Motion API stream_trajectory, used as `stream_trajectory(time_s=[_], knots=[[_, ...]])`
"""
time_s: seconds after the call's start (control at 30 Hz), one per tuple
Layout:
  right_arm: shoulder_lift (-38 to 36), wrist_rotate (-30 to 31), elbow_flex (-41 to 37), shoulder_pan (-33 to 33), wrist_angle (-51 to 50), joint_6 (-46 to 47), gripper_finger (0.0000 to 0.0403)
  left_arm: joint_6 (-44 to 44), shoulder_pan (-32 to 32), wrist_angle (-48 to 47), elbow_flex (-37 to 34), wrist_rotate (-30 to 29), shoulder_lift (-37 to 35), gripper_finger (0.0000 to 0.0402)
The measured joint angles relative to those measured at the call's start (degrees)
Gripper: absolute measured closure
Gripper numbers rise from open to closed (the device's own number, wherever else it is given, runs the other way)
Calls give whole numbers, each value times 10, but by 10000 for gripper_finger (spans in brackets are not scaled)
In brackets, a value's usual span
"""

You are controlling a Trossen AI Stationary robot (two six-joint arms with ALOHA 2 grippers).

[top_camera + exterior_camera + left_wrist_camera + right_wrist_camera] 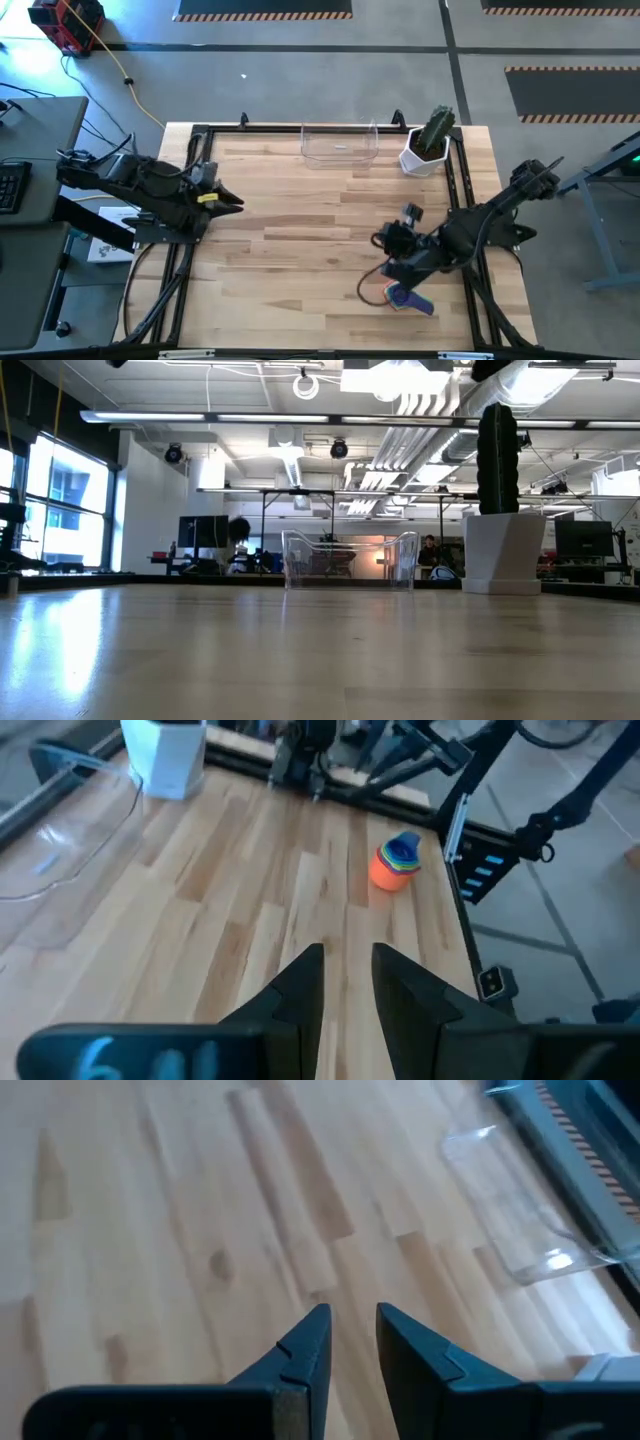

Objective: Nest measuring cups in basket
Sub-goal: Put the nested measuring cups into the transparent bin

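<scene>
Overhead layout. The nested measuring cups (pixel 402 296) lie stacked at 5 o'clock on the tabletop (pixel 300 240), well apart from the clear basket (pixel 340 146) at 12 o'clock. Right claw (pixel 382 240) hovers near the stack; left claw (pixel 236 202) waits at 9 o'clock. Both claws stand slightly parted and hold nothing.
</scene>
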Motion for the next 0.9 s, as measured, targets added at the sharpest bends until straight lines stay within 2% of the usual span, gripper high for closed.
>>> stream_trajectory(time_s=[0.13, 0.4, 0.73, 0.9], knots=[[-18, 17, 0, -28, 5, 8, 327, 20, 2, 36, -68, -23, -71, 323], [-51, 12, 0, -87, 14, 18, 327, 36, 2, 111, -190, -78, -219, 323], [-60, -25, 0, -128, 49, 20, 327, 73, 2, 175, -313, -74, -360, 323], [-60, -26, 0, -144, 57, 27, 327, 85, 2, 259, -385, -32, -406, 323]])
